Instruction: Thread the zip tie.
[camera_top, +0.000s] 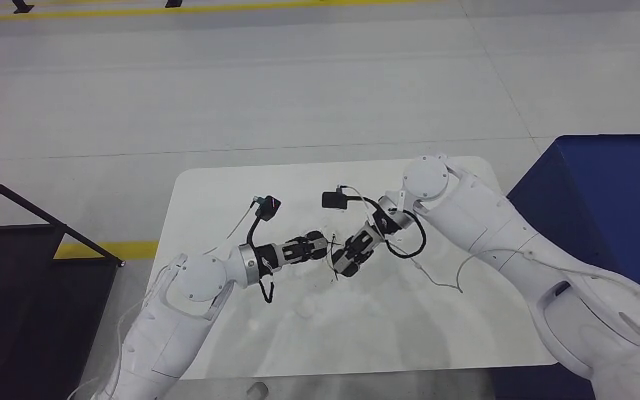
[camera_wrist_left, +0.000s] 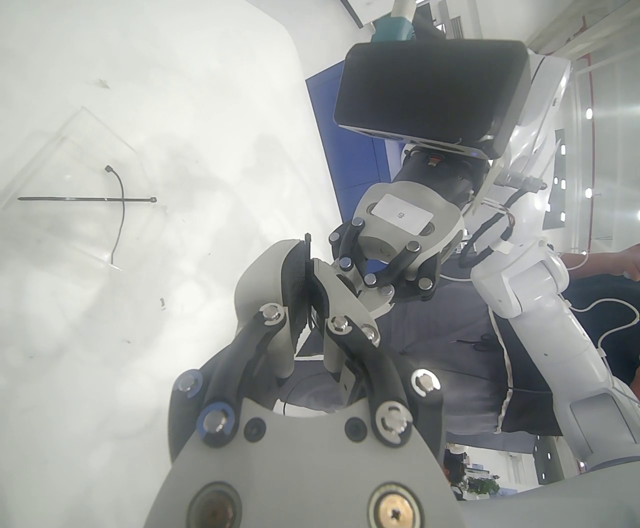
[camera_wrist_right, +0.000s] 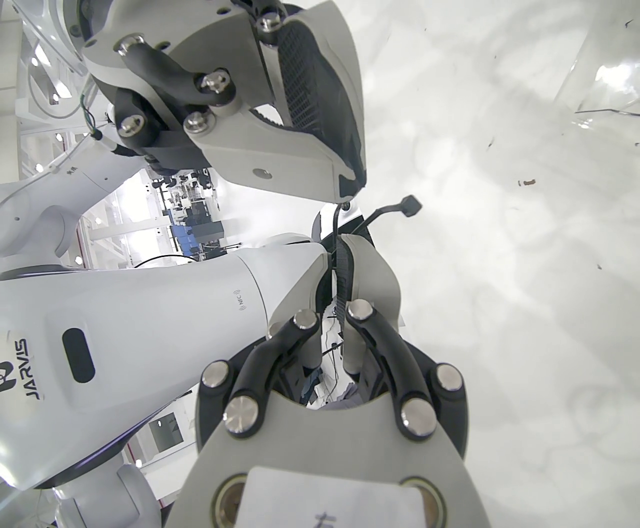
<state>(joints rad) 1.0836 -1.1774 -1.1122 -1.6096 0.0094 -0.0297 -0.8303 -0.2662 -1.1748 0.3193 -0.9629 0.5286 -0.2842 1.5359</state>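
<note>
Clamping zip tie (camera_wrist_right: 410, 205), right end effector (camera_wrist_right: 341, 245).

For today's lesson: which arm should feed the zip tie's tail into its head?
Left, probably: the left gripper pinches the thin end of the zip tie near its head, which sticks out of the right gripper.

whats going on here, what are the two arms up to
The two grippers are tip to tip above the white table, both on one black zip tie. The right gripper is shut on the strap, with the tie's head sticking out beside it. The left gripper is shut too, seemingly pinching the other end. No closed loop shows yet. Two spare ties lie on a clear sheet farther off.
</note>
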